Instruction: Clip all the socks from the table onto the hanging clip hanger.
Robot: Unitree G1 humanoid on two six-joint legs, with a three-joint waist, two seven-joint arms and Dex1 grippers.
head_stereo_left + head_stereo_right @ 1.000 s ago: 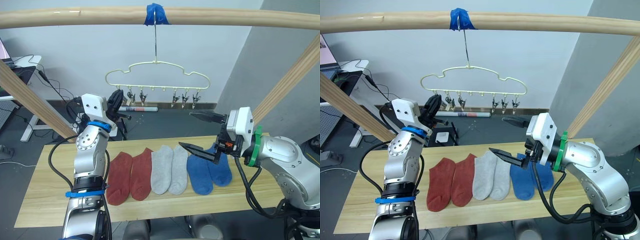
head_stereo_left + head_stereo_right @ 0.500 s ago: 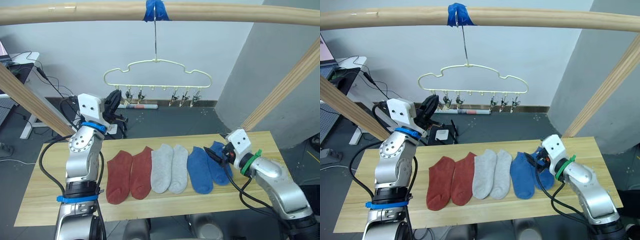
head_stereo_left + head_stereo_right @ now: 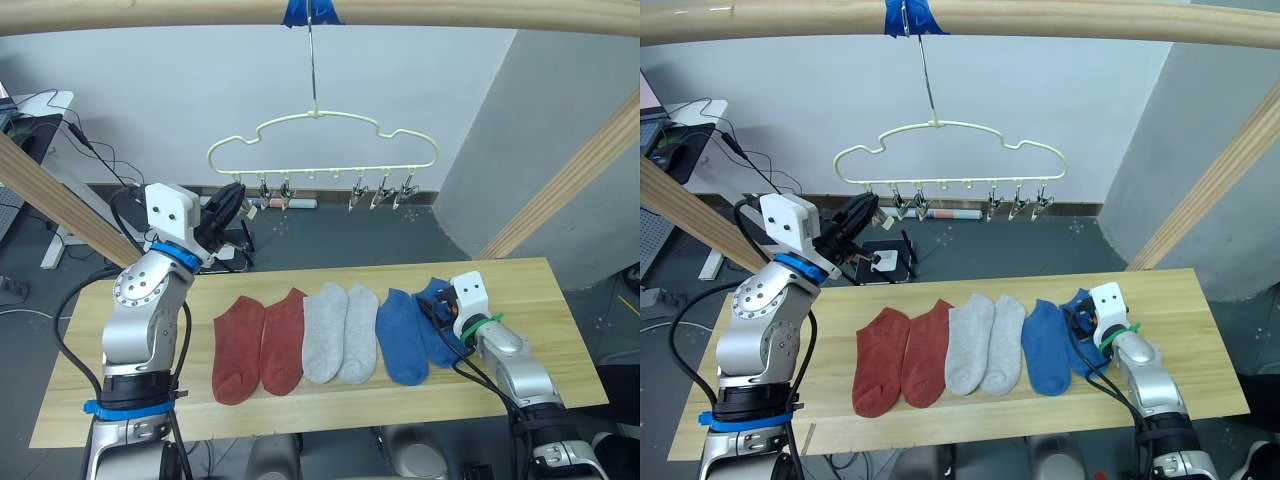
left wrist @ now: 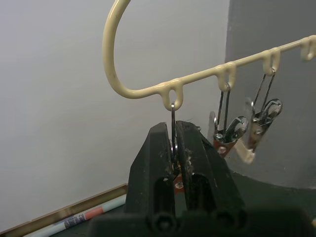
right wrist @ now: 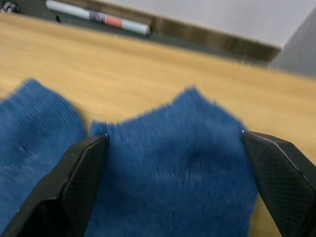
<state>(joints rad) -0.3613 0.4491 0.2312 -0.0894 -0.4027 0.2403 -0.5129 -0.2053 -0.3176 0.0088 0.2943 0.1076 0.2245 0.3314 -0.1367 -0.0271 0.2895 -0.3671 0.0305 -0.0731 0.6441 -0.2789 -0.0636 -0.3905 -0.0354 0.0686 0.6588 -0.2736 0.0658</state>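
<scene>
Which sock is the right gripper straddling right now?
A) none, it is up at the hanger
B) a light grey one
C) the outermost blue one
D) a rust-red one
C: the open right gripper has one finger on either side of the blue sock on the table.

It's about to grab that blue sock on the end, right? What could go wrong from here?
1. The right gripper is open astride the outer blue sock, which touches its twin; it might drag both.
2. The left gripper is shut on the end clip; a pull could swing the clip hanger.
</scene>
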